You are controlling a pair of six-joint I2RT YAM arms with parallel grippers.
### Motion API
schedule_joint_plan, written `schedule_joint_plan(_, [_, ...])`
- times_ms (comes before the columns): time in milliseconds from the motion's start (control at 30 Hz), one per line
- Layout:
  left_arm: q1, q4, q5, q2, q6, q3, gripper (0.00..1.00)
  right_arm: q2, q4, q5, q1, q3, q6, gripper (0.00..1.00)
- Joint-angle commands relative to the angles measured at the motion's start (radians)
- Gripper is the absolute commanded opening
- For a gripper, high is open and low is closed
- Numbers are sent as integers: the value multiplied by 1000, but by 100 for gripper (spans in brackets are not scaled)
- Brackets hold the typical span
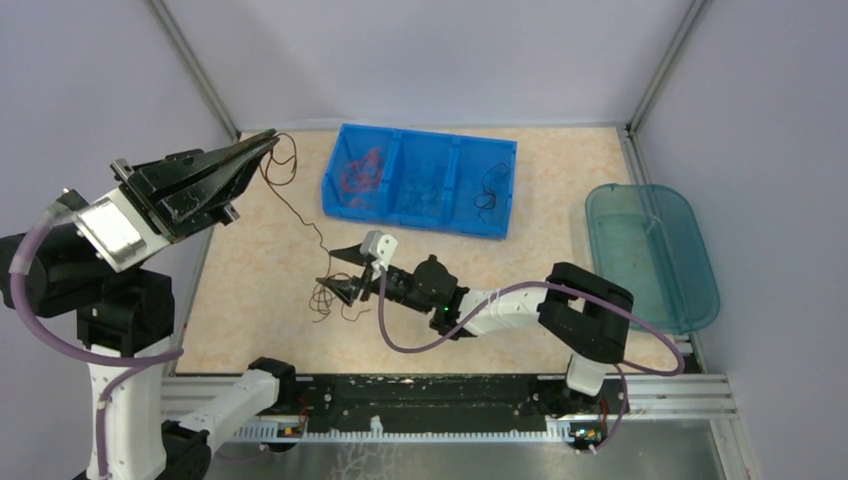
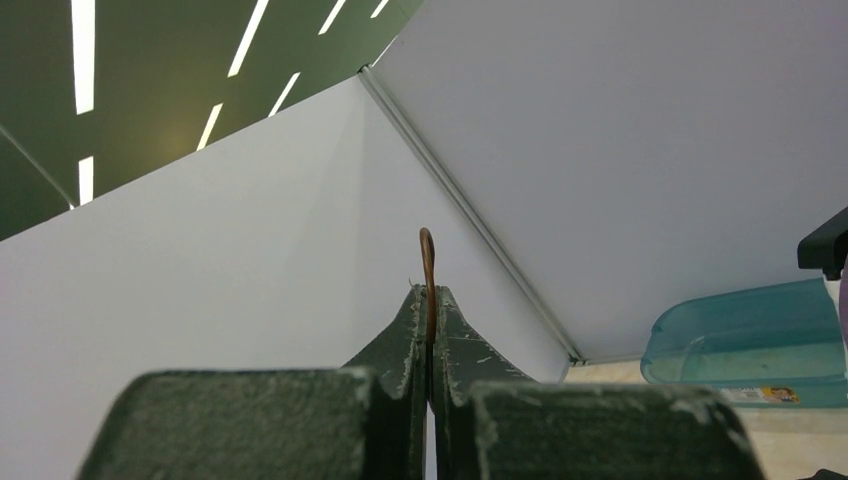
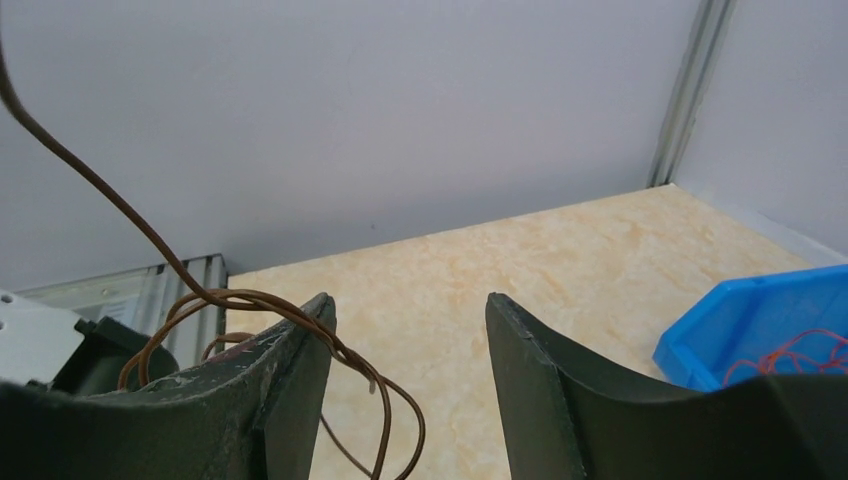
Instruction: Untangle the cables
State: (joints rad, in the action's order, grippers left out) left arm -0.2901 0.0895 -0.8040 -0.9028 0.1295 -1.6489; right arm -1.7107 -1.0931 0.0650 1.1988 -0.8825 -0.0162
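My left gripper (image 1: 268, 143) is raised at the far left and is shut on one end of a thin brown cable (image 1: 318, 235). In the left wrist view the cable end (image 2: 428, 258) sticks up from between the closed fingertips of this gripper (image 2: 430, 292). The cable hangs down to a small brown coil (image 1: 330, 296) above the table. My right gripper (image 1: 341, 272) is part open beside that coil. In the right wrist view the brown loops (image 3: 300, 315) drape over the left finger (image 3: 290, 350) of the part open right gripper (image 3: 410, 305).
A blue three-part bin (image 1: 510, 190) stands at the back, with red wires (image 1: 360, 172) on the left, bluish wires (image 1: 425, 190) in the middle and a black wire (image 1: 489, 190) on the right. A teal tray (image 1: 700, 300) lies at the right. Walls enclose the table.
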Motion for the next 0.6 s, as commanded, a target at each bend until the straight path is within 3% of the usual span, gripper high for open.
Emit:
schedule_joint_plan(0, [5, 23, 7, -28, -96, -49, 0, -28, -148, -59, 21, -67, 53, 58])
schedule_joint_plan(300, [5, 40, 17, -74, -298, -86, 0, -78, -109, -124, 43, -146, 139, 55])
schedule_joint_plan(567, [5, 52, 50, -125, -399, -185, 0, -134, -84, -114, 43, -93, 120, 51])
